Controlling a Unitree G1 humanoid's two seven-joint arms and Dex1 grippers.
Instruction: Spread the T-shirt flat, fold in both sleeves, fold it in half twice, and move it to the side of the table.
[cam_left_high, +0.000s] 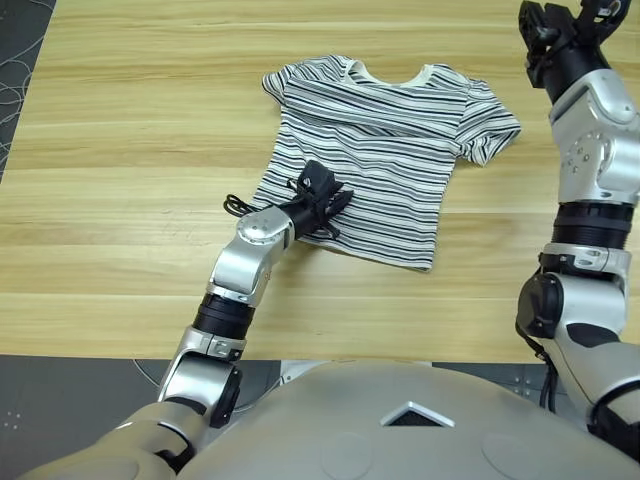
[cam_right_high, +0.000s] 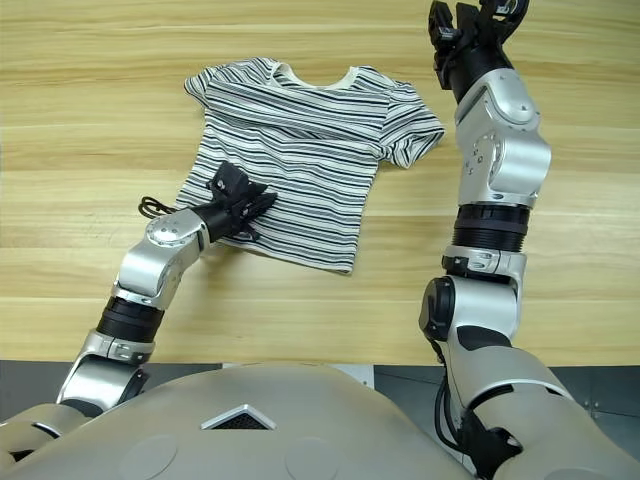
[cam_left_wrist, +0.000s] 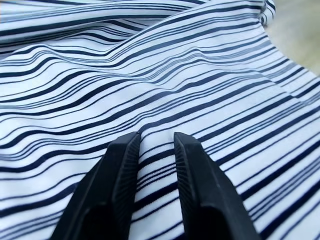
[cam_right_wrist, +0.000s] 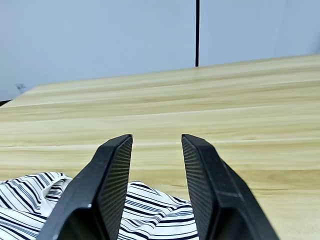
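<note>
Striped thin cloth: the T-shirt (cam_left_high: 385, 150) lies spread on the table (cam_left_high: 120, 150), light, limp and likely to wrinkle. My left gripper (cam_left_wrist: 156, 150) is part open over the cloth near the hem. My right gripper (cam_right_wrist: 156, 139) hovers spread beyond the sleeve (cam_left_high: 490, 125), whose edge I judge the best hold.

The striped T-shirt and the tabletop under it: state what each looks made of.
The white-and-navy striped T-shirt: soft knit fabric, likely cotton jersey, matte; fine ribbing and loose wrinkles show. The pale plank-patterned table: wood or wood-look laminate, smooth satin finish; plank grain lines visible.
</note>
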